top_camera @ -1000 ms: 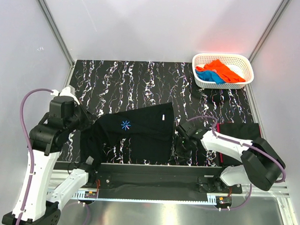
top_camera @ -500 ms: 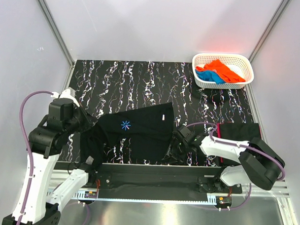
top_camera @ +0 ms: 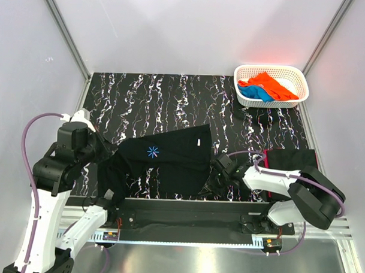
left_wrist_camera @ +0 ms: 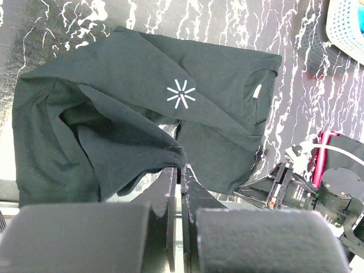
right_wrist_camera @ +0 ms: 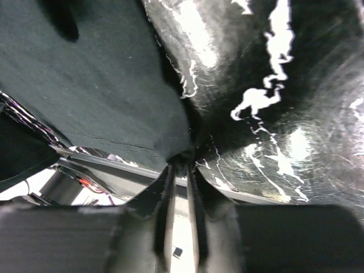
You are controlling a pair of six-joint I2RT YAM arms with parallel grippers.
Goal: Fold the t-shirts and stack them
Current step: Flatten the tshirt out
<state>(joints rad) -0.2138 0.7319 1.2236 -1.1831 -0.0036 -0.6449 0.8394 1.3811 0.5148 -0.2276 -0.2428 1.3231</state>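
Observation:
A large black t-shirt with a small blue starburst mark lies crumpled at the near middle of the marbled table. My left gripper is shut on a raised fold of its left side; the left wrist view shows the pinched cloth at the closed left gripper. My right gripper sits low at the shirt's near right corner. In the right wrist view, black cloth bunches between the nearly closed tips of the right gripper. An orange t-shirt and a blue t-shirt lie in the basket.
The white lattice basket stands at the far right corner. A dark folded garment with a magenta edge lies partly under my right forearm. The table's near edge and metal rail run just below the shirt.
My right gripper slid left to the shirt's near right corner and closed on the cloth. The left arm shifted slightly, still holding its fold.

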